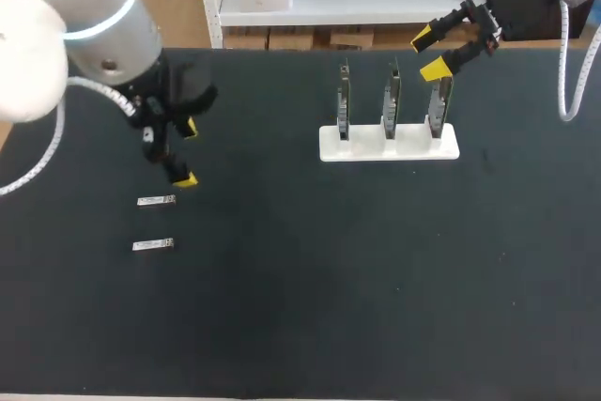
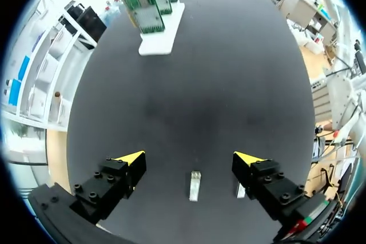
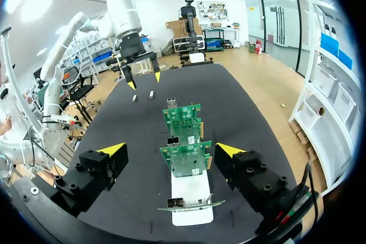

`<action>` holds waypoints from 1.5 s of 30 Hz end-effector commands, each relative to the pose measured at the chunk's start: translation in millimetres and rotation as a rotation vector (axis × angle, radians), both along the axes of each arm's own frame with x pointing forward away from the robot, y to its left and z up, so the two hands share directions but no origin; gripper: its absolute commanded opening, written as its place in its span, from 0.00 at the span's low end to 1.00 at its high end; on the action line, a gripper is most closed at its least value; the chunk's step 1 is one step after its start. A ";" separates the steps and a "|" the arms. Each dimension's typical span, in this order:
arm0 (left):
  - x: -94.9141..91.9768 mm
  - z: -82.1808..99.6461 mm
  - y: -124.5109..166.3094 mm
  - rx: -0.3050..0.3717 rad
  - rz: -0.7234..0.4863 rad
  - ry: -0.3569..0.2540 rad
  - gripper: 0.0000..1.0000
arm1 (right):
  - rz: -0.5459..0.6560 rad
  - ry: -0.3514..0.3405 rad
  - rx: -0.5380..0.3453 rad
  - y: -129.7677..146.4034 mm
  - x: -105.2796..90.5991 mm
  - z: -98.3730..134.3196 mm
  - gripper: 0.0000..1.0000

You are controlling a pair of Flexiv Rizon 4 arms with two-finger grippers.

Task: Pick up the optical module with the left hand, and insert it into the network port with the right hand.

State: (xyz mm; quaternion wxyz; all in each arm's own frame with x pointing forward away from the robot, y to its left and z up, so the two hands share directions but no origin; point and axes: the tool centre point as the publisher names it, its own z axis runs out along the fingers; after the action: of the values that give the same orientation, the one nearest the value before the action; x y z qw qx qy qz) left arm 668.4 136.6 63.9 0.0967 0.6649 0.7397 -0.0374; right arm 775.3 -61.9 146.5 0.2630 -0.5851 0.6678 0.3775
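Pickup pending: left gripper (image 2: pixel 190 159) spread wide, empty.
Closing on the optical module (image 2: pixel 195 186) could knock the second module (image 2: pixel 240 189) lying beside one finger.

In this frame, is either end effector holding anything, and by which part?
Nothing is held. The left end effector is open above an untouched optical module; the right end effector is open by the network cards.

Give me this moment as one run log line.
left pincer: open, above optical module | right pincer: open, near network cards in white stand | held: nothing | insertion: not started
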 end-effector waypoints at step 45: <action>-36.7 -58.7 83.0 0.172 0.108 0.033 1.00 | -0.003 -0.003 0.000 -0.1 -1.6 0.0 1.00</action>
State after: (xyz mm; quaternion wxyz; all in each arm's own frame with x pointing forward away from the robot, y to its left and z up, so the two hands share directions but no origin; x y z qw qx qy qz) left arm 626.7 219.0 6.2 0.0319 0.6278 0.7774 0.0241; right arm 775.3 -61.8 146.5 0.2630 -0.5851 0.6678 0.3775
